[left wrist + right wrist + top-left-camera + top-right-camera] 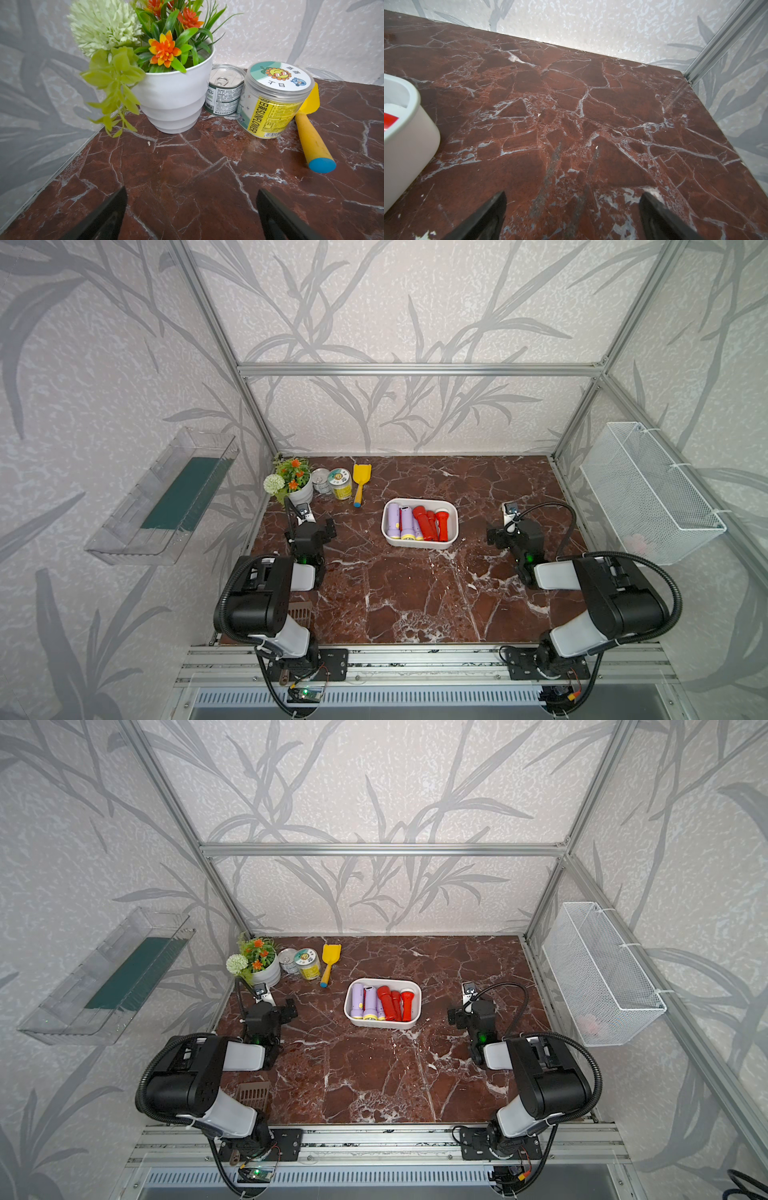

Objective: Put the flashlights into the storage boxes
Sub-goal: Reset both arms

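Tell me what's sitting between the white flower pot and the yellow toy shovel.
Two containers: a pull-tab tin can next to the pot, then a sunflower jar beside the shovel. The left wrist view shows it.

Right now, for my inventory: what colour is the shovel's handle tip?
Blue handle tip; left wrist view.
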Robot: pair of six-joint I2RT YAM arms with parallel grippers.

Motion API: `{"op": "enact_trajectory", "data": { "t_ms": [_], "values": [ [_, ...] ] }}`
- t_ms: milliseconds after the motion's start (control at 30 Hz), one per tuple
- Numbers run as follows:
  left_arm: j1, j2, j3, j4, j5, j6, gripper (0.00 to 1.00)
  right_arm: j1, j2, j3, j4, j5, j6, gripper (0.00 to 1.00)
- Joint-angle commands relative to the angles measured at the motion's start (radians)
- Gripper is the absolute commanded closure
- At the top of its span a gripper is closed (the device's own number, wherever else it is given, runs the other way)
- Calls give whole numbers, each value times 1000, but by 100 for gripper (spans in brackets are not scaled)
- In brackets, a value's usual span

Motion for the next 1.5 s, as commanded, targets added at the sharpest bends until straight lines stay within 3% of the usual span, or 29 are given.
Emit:
{"op": "enact_trajectory", "data": {
  "t_ms": [0, 1467],
  "values": [
    [3, -1, 0, 28, 5, 3, 1, -3, -18, 14, 10, 0, 3, 1],
    [3, -1, 0, 27, 4, 4, 1, -11, -18, 18, -1, -15, 4, 1]
  ]
}}
